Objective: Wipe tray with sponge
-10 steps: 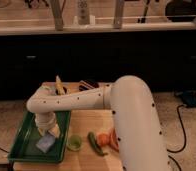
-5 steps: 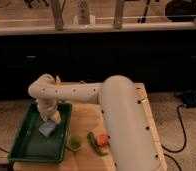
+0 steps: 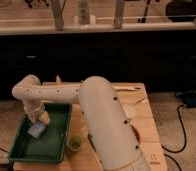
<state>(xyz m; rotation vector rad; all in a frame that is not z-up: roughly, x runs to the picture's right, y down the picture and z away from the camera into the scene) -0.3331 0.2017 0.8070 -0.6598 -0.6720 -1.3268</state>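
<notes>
**One gripper down in the tray, at the sponge**

My gripper [image 3: 42,119] hangs low inside the tray [image 3: 53,142], toward its far left corner, at the end of my white arm [image 3: 56,93], which bends back across the table [image 3: 141,117]. The sponge [image 3: 35,130] lies flat on the tray floor just below and a little to the near left of my gripper, its far edge right at the tip. It looks to be touching, but I cannot tell whether my gripper is clamped on the sponge or only resting against it.

The tray spreads out from my gripper toward the near side and the right, and its bare green floor shows on those sides of the sponge. Its far rim runs just behind my gripper.

Off to the near right of my gripper, outside the tray and just beside its right wall, stands a small green cup [image 3: 75,143] on the wood. Farther right, well apart from my gripper, a black cable [image 3: 183,131] trails over the floor past the table's edge.
</notes>
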